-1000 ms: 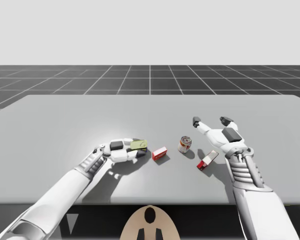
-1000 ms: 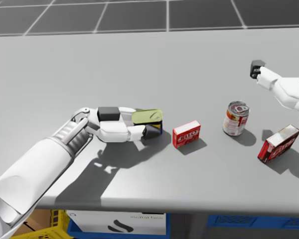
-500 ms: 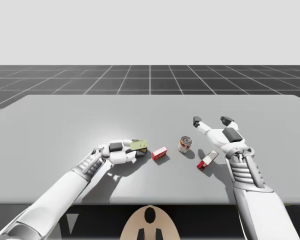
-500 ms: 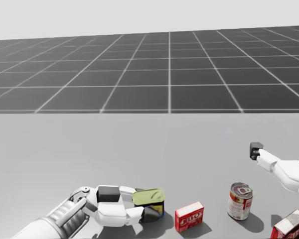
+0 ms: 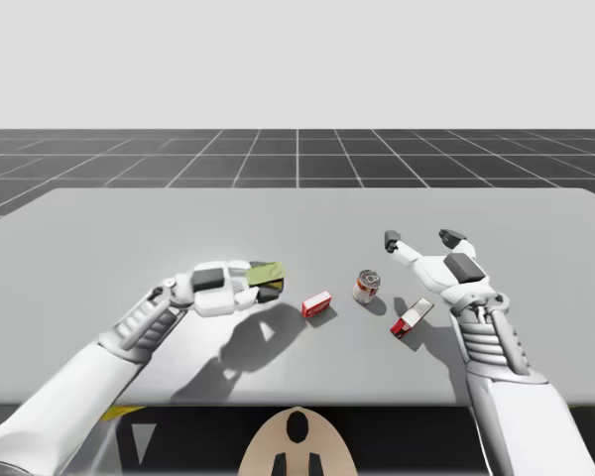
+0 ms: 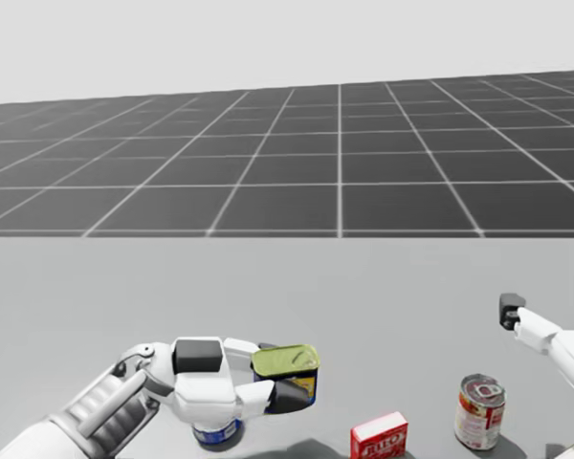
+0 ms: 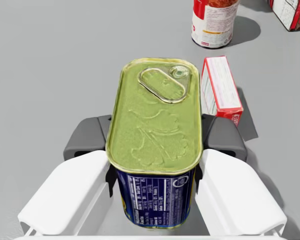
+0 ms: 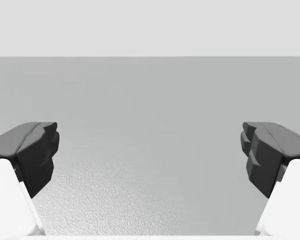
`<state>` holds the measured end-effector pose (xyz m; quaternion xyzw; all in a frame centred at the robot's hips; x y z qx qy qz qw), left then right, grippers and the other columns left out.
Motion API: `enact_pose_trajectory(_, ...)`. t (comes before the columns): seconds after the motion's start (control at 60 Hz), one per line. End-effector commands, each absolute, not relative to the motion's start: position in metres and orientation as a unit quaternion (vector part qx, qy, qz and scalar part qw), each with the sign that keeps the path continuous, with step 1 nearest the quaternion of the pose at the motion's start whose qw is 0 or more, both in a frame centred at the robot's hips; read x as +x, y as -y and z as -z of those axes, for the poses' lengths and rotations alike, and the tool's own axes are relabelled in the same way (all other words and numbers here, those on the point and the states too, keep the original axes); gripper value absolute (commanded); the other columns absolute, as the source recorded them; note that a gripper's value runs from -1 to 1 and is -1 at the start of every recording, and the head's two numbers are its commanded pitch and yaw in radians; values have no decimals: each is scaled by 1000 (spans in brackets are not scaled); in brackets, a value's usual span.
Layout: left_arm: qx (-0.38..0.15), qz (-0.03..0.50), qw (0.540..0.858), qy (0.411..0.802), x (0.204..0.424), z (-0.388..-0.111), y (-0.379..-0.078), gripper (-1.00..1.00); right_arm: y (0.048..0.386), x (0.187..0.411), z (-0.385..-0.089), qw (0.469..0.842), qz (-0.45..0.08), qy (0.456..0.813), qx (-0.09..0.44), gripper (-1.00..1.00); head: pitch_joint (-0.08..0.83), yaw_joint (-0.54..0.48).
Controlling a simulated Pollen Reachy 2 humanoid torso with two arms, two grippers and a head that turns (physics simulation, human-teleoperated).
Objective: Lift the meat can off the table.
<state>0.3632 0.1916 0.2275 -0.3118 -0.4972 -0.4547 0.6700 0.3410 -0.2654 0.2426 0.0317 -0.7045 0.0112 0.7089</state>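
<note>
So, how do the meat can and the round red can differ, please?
The meat can is oblong, blue with a greenish lid; the round red can is cylindrical. The meat can is clamped in my left gripper, off the table; the round red can stands free on it. Both are upright.

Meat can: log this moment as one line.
left gripper: shut on rectangular blue, green-lidded meat can | can: held above grey table | right gripper: open, empty

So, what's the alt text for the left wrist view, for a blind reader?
My left hand is shut on a rectangular meat can, green lid facing the camera, over a grey table. Ahead stand a small red box and a round red can.
</note>
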Motion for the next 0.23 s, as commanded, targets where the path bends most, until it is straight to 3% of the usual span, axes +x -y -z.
enact_pose_trajectory(0.017, -296, 479, 614, 553, 364, -305, -194, 1000, 265, 340, -243, 706, -21, 707, 32, -1000, 278, 123)
enact_pose_trajectory(0.233, -267, 468, 567, 623, 344, -384, -191, 1000, 266, 338, -241, 700, -38, 712, 32, -1000, 274, 133)
